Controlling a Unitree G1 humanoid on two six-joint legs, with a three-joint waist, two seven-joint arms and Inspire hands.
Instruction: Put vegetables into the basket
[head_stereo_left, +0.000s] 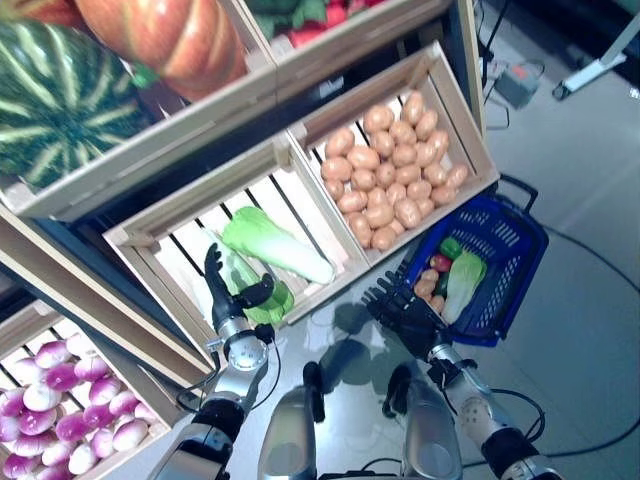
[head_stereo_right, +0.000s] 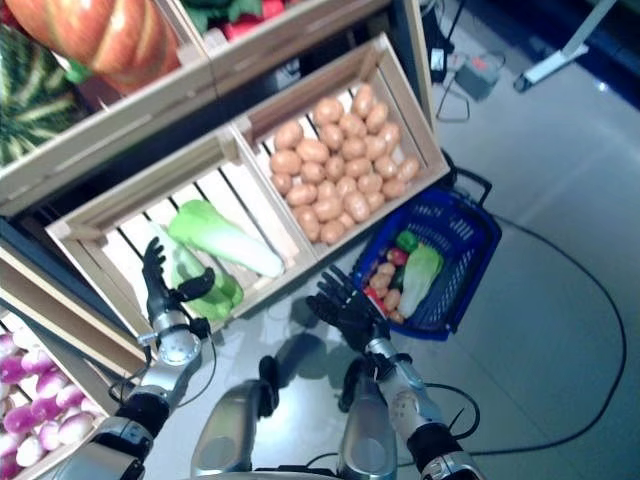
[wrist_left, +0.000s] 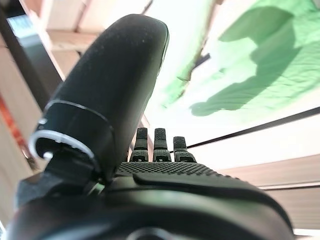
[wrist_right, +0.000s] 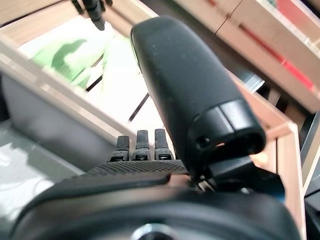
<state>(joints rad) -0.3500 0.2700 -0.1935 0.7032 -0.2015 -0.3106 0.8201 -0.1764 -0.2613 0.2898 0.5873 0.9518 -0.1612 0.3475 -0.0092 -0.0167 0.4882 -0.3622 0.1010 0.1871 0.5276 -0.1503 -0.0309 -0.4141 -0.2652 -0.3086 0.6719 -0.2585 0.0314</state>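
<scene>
Two green napa cabbages lie in a slatted wooden crate: the bigger cabbage in the middle, a smaller one at the front edge. My left hand is open inside this crate, fingers straight, thumb held above the smaller cabbage. The blue basket stands on the floor to the right and holds a cabbage, a green pepper, a red vegetable and some potatoes. My right hand hovers open with spread fingers at the basket's left rim, holding nothing.
A crate of potatoes stands beside the cabbage crate, just above the basket. The upper shelf holds a watermelon and a pumpkin. Purple-white turnips fill a bin at lower left. A power strip and cables lie on the floor.
</scene>
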